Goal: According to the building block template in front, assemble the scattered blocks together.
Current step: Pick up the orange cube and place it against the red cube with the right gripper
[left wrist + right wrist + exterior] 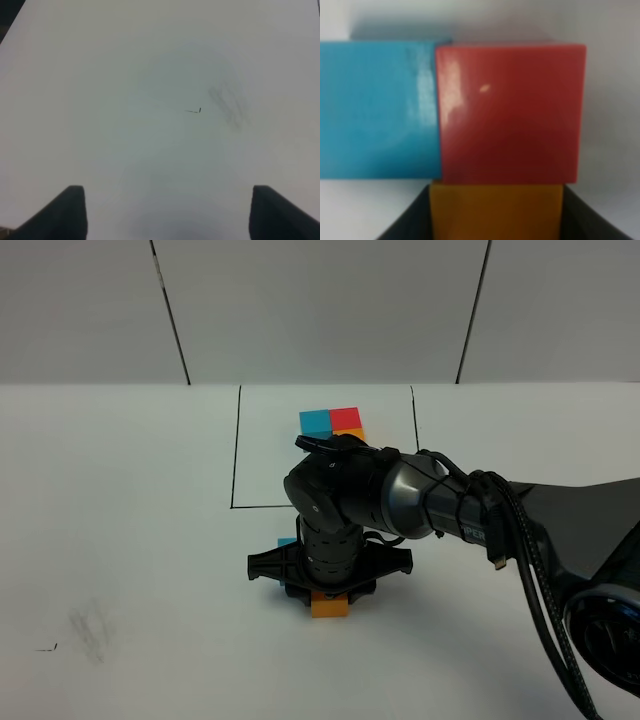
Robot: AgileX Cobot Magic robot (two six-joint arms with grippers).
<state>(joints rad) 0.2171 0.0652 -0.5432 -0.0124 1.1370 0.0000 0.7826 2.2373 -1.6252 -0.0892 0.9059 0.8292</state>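
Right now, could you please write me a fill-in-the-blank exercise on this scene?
The right tool is shut on the plain ___ cube.
Besides that cube, the plain red cube touches the plain ___ cube.
The left tool hangs ___ over the white table.
Missing words: orange; blue; open.

high: down over table (120,540) | wrists: close, facing down
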